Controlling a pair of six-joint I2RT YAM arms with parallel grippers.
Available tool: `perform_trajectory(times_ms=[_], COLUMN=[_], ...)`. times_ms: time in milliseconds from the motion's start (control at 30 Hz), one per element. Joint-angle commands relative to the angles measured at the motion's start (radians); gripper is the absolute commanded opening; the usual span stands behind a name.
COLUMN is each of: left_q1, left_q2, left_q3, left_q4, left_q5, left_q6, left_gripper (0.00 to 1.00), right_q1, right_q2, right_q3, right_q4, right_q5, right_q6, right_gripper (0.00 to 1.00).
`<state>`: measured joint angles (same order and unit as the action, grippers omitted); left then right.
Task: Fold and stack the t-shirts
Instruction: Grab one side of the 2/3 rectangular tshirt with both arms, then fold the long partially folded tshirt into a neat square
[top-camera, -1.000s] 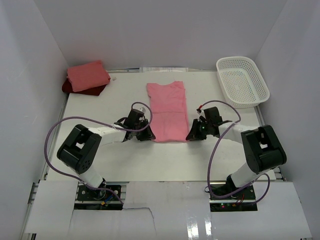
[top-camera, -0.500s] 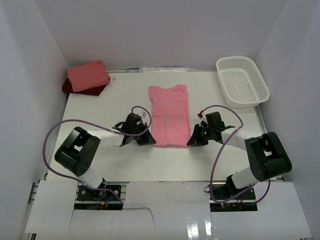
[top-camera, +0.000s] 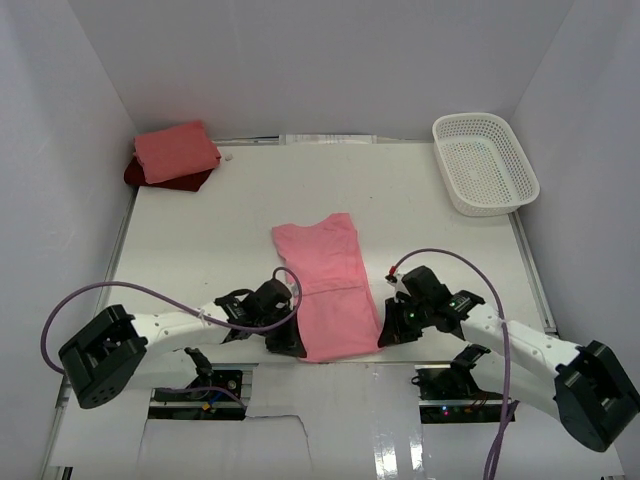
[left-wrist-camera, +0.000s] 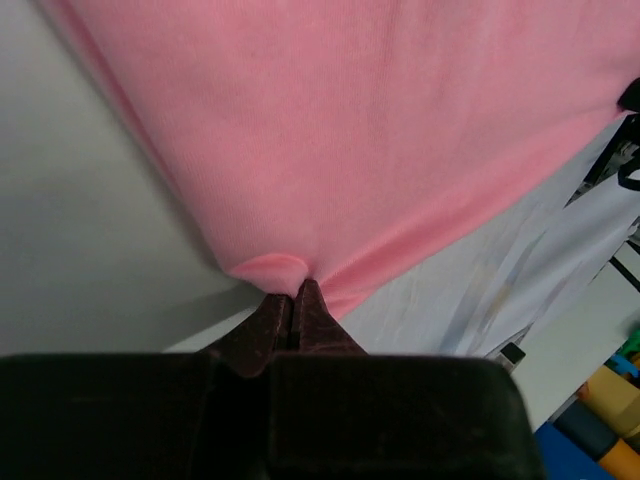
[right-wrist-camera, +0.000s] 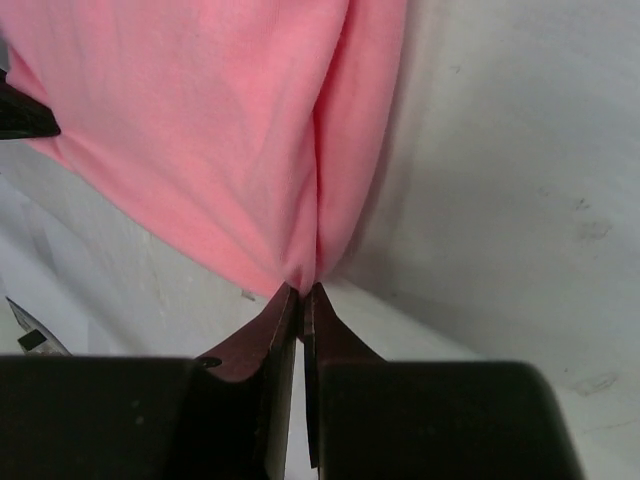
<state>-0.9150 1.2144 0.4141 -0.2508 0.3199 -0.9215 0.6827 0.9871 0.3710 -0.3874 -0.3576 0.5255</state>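
At near tabletop (top-camera: 200, 240) edge, rose pink t-shirt (top-camera: 325, 285) laid narrow, near corners pinched in closed left hand (left-wrist-camera: 293, 298) and right hand (right-wrist-camera: 302, 292) (final folds, stacking judged left). Far-left: salmon pink t-shirt (top-camera: 176, 150) folded atop dark red t-shirt (top-camera: 135, 175).

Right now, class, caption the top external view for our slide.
Left fingers and right fingers pinch the near corners of the rose pink t-shirt at the front edge of the table.

A robotics lab cell: white walls (top-camera: 300, 60) box in a table (top-camera: 200, 230) bearing two robot arms (top-camera: 170, 325).
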Motion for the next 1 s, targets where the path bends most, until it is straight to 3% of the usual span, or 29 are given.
perform_trajectory(times_ms=[0,133,267,367,500,633,967], left_q1=[-0.030,-0.030,-0.019,0.010,0.088,0.236,0.393], left_q2=[-0.097,-0.189,-0.220,-0.219,-0.204,-0.165,0.003], left_q3=[-0.026,0.053,0.216,0.323,0.422,0.469,0.630], left_q4=[-0.120,-0.260,-0.454,-0.514,-0.544,-0.532,-0.440], left_q5=[-0.047,-0.111,-0.252,-0.288,-0.292,-0.249,-0.193], left_q6=[-0.112,-0.117,-0.093,-0.063,0.001,0.085,0.197], left_gripper=[0.00,0.00,0.00,0.00,0.00,0.00,0.00], right_q1=[0.052,0.071,0.075,0.078,0.077,0.061,-0.098], right_q2=[-0.100,-0.191,-0.166,-0.104,-0.001,0.111,0.375], right_q3=[0.008,0.097,0.218,0.316,0.430,0.570,0.827], right_q4=[-0.109,-0.192,-0.234,-0.238,-0.228,-0.220,-0.173], right_q5=[0.055,0.088,0.141,0.151,0.181,0.209,0.092], right_q6=[0.111,0.130,0.091,0.062,0.009,-0.065,-0.225], right_gripper=[0.08,0.08,0.08,0.08,0.08,0.08,0.08])
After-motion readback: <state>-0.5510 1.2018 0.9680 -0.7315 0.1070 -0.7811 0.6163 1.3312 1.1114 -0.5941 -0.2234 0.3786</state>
